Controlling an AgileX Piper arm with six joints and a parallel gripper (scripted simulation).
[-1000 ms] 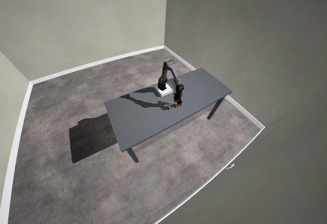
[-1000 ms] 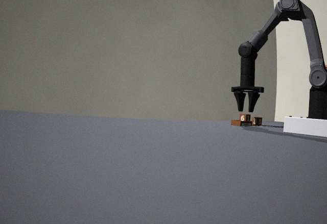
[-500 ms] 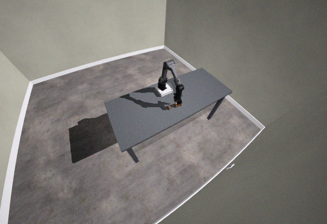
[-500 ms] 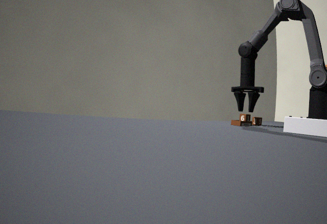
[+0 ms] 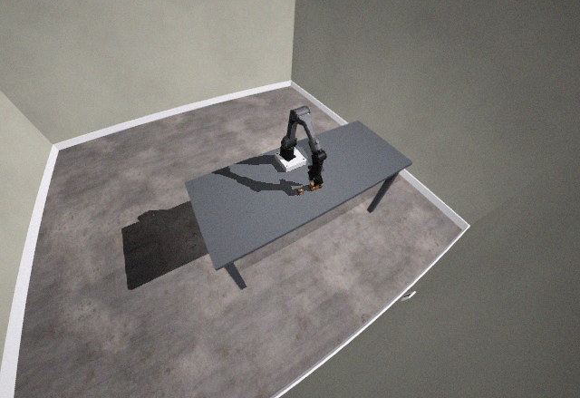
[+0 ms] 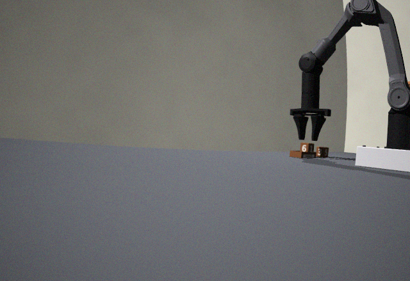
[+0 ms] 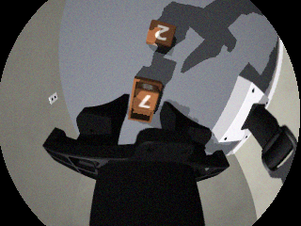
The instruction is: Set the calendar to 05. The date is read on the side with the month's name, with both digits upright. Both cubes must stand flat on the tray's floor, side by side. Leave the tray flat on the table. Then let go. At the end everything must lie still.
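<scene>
A small brown tray (image 6: 298, 154) lies flat on the grey table. One brown cube (image 6: 307, 147) stands in its right half in the exterior view, with a white 6 on the side facing that camera. In the wrist view this cube (image 7: 145, 101) shows a 7 on top. A second cube (image 6: 322, 152) stands on the table beside the tray, outside it; in the wrist view it (image 7: 161, 33) shows a 2 on top. My gripper (image 6: 308, 137) hangs straight above the cube in the tray, open and empty, fingertips a little above it. The month's name is too small to read.
The arm's white base plate (image 6: 382, 159) stands on the table close to the right of the loose cube. In the top view the tray and gripper (image 5: 314, 183) sit near the table's middle, and the table edges are far off.
</scene>
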